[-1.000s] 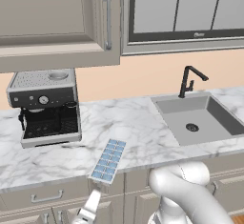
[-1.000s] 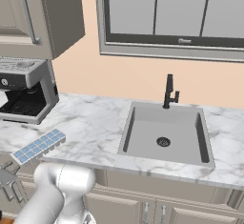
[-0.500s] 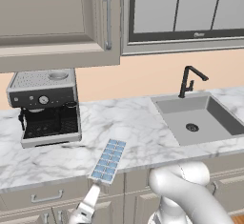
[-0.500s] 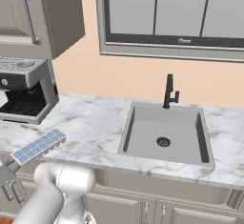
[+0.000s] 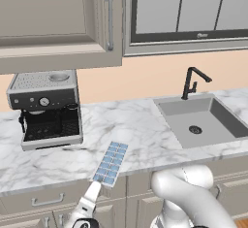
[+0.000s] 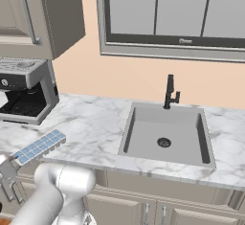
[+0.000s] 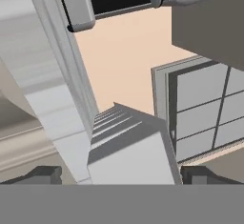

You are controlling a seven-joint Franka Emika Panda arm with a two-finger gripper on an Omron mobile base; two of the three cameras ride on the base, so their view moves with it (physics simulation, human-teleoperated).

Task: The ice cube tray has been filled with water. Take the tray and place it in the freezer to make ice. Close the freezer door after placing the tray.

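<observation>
Ice cube tray (image 5: pixel 110 163) at the front edge of the marble counter (image 5: pixel 145 127), near end jutting past the edge, blue water (image 5: pixel 112 160) in its cells. Gripper (image 7: pixel 116 174) at that overhang, around the tray's near end, jaws spread wide, nothing held; tray's pale near end between the dark fingertips (image 7: pixel 44 174) in the hand view. Coffee machine (image 5: pixel 46 108) to the tray's left, further back. Sink (image 5: pixel 203 120) with black faucet (image 5: pixel 192 81) well to the right. Wall cabinet (image 5: pixel 58 18) above, window (image 6: pixel 174 16) behind.
</observation>
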